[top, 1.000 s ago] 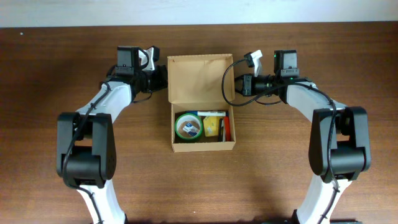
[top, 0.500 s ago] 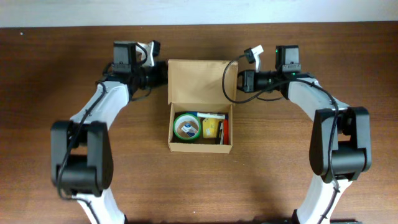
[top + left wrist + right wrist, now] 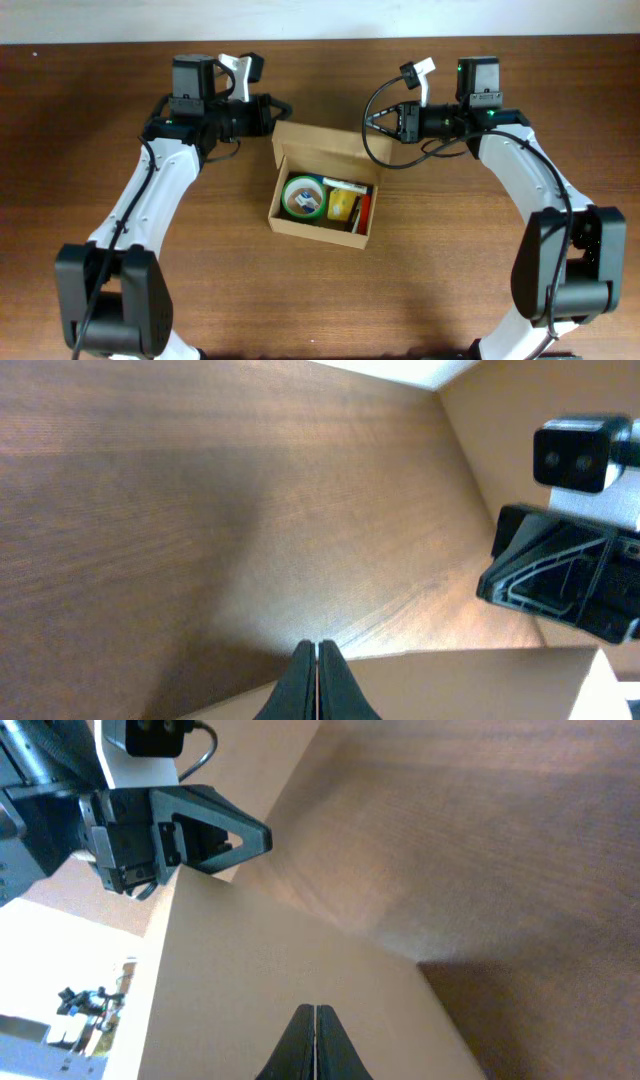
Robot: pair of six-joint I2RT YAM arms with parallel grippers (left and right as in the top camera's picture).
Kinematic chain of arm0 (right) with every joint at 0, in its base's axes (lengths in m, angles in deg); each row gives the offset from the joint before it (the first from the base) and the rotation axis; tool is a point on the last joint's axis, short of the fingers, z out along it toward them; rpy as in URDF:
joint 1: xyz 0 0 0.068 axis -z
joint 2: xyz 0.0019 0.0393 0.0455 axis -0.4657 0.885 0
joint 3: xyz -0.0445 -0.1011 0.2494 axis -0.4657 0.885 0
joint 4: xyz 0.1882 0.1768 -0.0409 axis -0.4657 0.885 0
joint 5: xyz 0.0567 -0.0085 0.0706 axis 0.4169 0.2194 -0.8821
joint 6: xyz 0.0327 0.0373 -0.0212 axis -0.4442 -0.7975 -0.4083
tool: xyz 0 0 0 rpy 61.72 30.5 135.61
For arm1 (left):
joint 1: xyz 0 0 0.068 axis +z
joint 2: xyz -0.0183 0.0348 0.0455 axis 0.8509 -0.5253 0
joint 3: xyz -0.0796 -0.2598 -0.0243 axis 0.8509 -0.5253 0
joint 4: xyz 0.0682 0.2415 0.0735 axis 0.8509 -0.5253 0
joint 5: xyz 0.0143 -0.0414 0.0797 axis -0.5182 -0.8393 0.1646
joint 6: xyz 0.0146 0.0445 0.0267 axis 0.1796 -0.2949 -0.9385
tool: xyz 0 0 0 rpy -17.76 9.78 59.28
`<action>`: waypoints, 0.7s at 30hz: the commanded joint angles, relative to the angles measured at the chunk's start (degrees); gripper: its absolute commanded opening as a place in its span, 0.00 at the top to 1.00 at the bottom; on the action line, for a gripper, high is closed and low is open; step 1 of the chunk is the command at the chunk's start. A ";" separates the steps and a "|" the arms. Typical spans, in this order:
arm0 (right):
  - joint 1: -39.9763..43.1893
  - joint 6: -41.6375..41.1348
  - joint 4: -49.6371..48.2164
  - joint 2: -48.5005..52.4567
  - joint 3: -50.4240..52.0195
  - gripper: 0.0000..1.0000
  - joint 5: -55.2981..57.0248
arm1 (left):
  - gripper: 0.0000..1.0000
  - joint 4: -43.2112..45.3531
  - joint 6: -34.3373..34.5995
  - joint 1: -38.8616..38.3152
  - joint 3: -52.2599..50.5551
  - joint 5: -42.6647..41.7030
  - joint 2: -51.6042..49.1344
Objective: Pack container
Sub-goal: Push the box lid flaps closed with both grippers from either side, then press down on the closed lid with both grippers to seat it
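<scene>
Overhead, the shallow tan-brown cardboard container (image 3: pixel 312 229) sits at the centre of the frame, slightly skewed. Its hinged flap lid (image 3: pixel 330 147) stands raised along the upper edge. Inside lie a green tape roll (image 3: pixel 302 197) at left, a white pen-like stick (image 3: pixel 345 185), a yellow item (image 3: pixel 341 206) and a red one (image 3: pixel 364 212). The left gripper (image 3: pixel 280 107), fingers pressed together, is at the lid's upper left corner, possibly touching it. The right gripper (image 3: pixel 372 120), likewise closed, is just off the upper right corner. A dark brown wooden table (image 3: pixel 450 280) lies beneath.
</scene>
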 commanded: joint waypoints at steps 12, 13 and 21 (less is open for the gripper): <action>-4.81 16.74 26.93 -2.47 -0.90 0.96 15.61 | 0.98 -16.39 -7.54 -4.31 0.61 12.24 5.35; -5.60 16.76 27.78 -2.47 -0.90 0.96 17.14 | 0.98 -17.40 -7.54 -4.66 0.61 13.44 5.35; -8.68 16.70 32.54 -3.02 -0.90 0.96 27.02 | 0.98 -22.95 -8.13 -6.34 0.61 17.05 5.40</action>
